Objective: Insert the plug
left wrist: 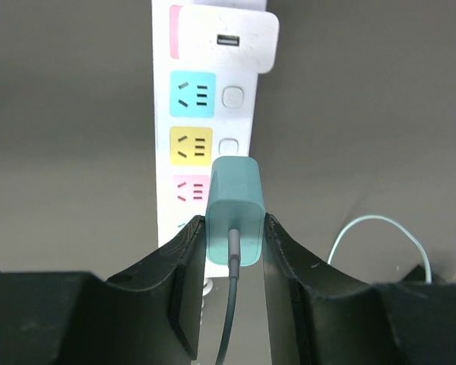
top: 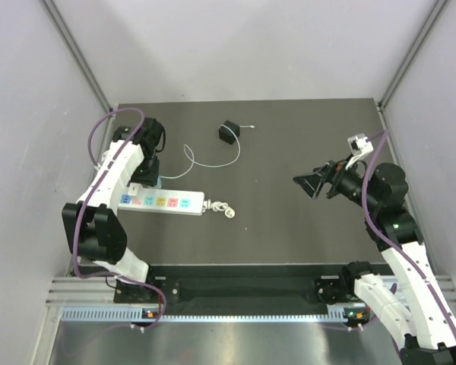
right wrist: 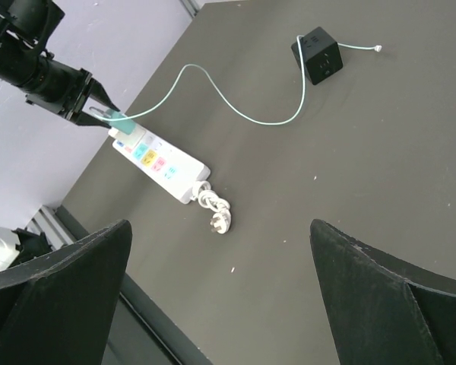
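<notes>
Teal plug (left wrist: 235, 201): you have it clamped between the left gripper's (left wrist: 235, 223) fingers, in the air above the white power strip, not yet at a socket. Right gripper (right wrist: 220, 224): fingers wide, holding nothing. Farther back: pale wire (right wrist: 235, 95), black cube (top: 228, 132).

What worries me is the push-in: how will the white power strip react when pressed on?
The power strip lies flat and long on the table, so it probably won't tip. Nothing visibly pins it; the right end effector hangs open, well apart, so an off-axis press may slide or swivel it. Its coiled cord looks slack, giving little anchoring.
</notes>
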